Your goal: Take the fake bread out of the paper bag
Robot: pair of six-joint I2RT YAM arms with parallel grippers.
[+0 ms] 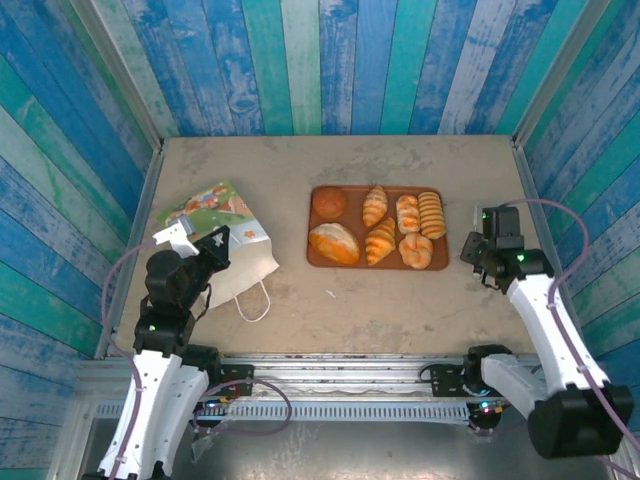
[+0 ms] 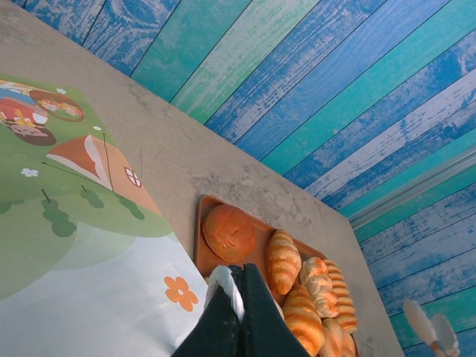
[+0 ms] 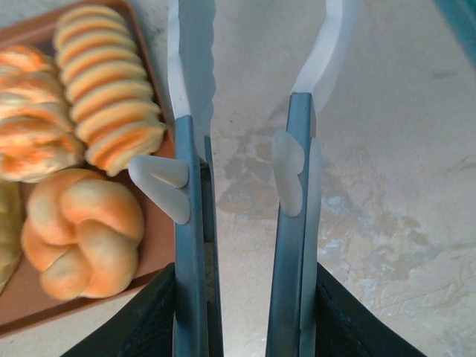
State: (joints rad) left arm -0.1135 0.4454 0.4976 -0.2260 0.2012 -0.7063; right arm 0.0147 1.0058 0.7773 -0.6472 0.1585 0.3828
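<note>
Bread (image 1: 380, 240) golden-brown on tray (image 1: 313, 225), left pincer (image 1: 215, 245) pinching white printed paper bag (image 1: 235, 215), right pincer (image 3: 253, 74) parted, holding tongs

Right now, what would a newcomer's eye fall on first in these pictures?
The brown tray of golden fake bread in the middle of the table stands out first, against the blue-green striped walls. To its left the paper bag lies on its side, printed face up, with the left end effector shut on it. The right end effector hangs part open, holding tongs, just off the tray's right edge.
</note>
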